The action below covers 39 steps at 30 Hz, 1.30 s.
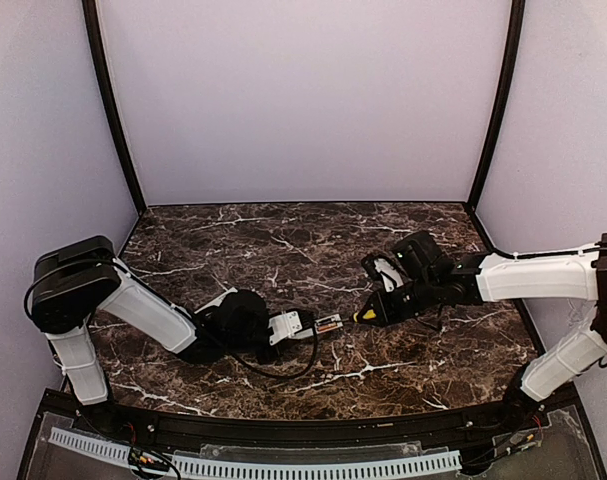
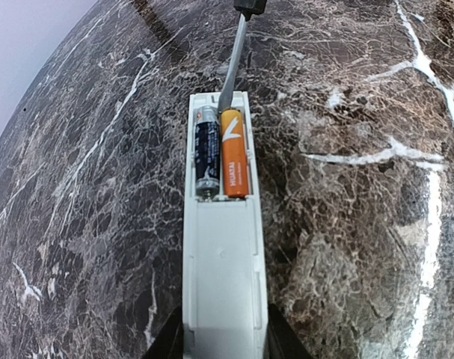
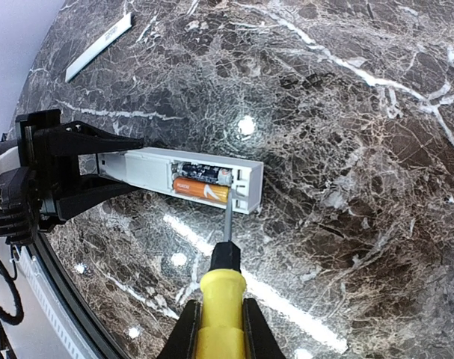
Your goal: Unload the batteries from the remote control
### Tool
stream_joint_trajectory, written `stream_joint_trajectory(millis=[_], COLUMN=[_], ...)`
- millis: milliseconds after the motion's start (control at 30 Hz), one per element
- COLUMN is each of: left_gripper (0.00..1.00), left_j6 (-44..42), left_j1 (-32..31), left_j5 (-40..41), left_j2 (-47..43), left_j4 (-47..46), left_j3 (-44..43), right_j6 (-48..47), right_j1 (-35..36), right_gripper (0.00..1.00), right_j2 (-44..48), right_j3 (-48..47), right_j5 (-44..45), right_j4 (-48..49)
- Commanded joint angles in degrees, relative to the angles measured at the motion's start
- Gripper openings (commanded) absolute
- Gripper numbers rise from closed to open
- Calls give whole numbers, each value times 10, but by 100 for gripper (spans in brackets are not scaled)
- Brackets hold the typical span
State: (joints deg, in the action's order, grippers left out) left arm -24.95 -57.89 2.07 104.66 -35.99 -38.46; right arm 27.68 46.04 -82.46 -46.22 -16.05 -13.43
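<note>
Overhead, the remote (image 1: 301, 325) is only a small white bar with an orange speck, lying near the middle of the table (image 1: 283, 250) between the two arms. The wrist views show much more. From the left wrist, the open battery bay holds an orange battery (image 2: 235, 153) and a dark battery (image 2: 207, 149) side by side, lengthwise, at the far end of the white body. The left gripper (image 2: 225, 333) is clamped on the remote's near end, one finger on each long side.

The right wrist view shows the right gripper (image 3: 221, 329) closed on the yellow handle of a screwdriver (image 3: 221, 292). Its thin metal shaft reaches into the bay at one end of the orange battery. I cannot tell whether the tip touches that battery. This view also shows the cover (image 3: 99, 48), a flat whitish strip lying well apart from the remote near the table's edge.

The remote is slim, long and white, lying flat with the bay facing up. The orange battery carries white print.

The table is dark brown marble with white veins and glare spots. Pale lilac walls (image 1: 303, 100) enclose it, with black posts (image 1: 111, 110) at the back corners.
</note>
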Motion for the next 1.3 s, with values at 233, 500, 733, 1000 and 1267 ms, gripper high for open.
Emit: stream_joint_trajectory(millis=[233, 500, 733, 1000, 1267], left_gripper=[0, 0, 0, 0, 0], left_j6=[-19, -19, -19, -19, -19], left_j1=[-17, -17, -17, -17, -17], left_j5=[-58, -58, -60, -63, -67], left_j2=[10, 12, 13, 14, 15], left_j4=[6, 8, 10, 13, 17], left_j3=[-7, -9, -10, -12, -13], right_j6=[-26, -27, -3, 11, 17], right_j1=[27, 26, 26, 26, 30], right_gripper=[0, 0, 0, 0, 0], right_j2=[-55, -60, -63, -51, -51], right_j3=[42, 50, 66, 75, 76], right_j5=[-280, -318, -360, -396, -416], right_j4=[79, 91, 132, 165, 173])
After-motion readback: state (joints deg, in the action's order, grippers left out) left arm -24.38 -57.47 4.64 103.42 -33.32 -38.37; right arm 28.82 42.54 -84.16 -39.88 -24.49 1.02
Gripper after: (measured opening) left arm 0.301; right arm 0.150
